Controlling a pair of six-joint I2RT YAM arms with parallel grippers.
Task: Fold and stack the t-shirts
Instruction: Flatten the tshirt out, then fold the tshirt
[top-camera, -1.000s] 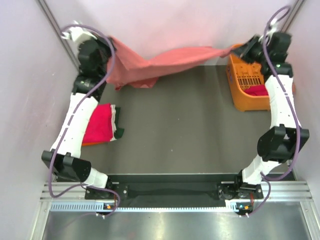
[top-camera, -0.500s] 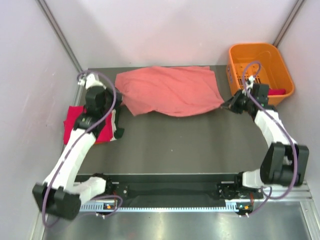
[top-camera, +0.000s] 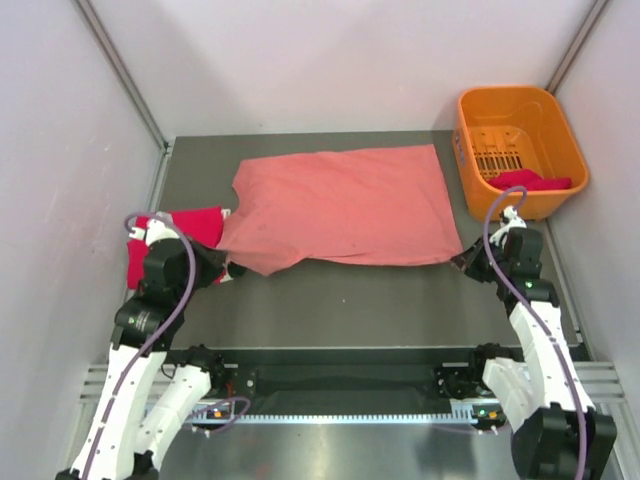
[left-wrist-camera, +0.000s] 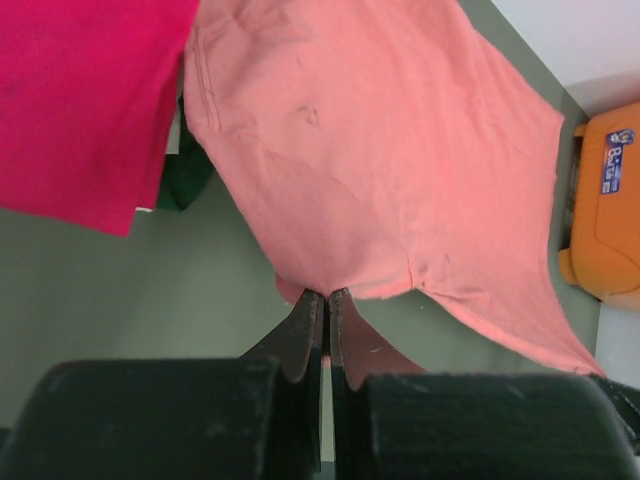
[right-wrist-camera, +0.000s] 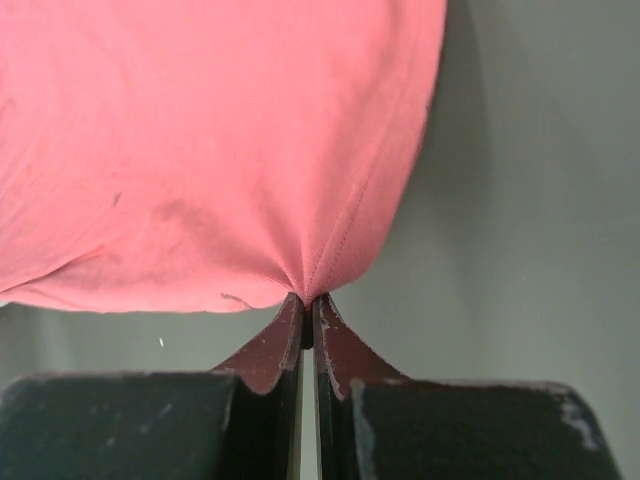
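the large salmon-pink t-shirt (top-camera: 345, 205) lies spread almost flat across the middle of the dark table (top-camera: 350, 300), its far edge near the back wall and its near edge running left to right between the two arms. the left gripper (left-wrist-camera: 318, 295) has its fingers pressed together on the near-left corner of that shirt, the cloth gathered to a small point between the tips. the right gripper (right-wrist-camera: 306, 300) is likewise pinched closed on the near-right corner, where the hem puckers into folds at the tips. both grippers are raised clear of the table surface and well apart from each other, with the shirt's near edge drawn between them. at the left side a folded magenta-red t-shirt (top-camera: 190, 225) lies on top of a small stack, with a dark green t-shirt (left-wrist-camera: 190, 170) showing beneath its edge; the salmon shirt's left end touches that stack's right side. in the far right corner stands an orange basket (top-camera: 520, 135) with a piece of red cloth (top-camera: 535, 180) lying in it, apart from the salmon shirt.
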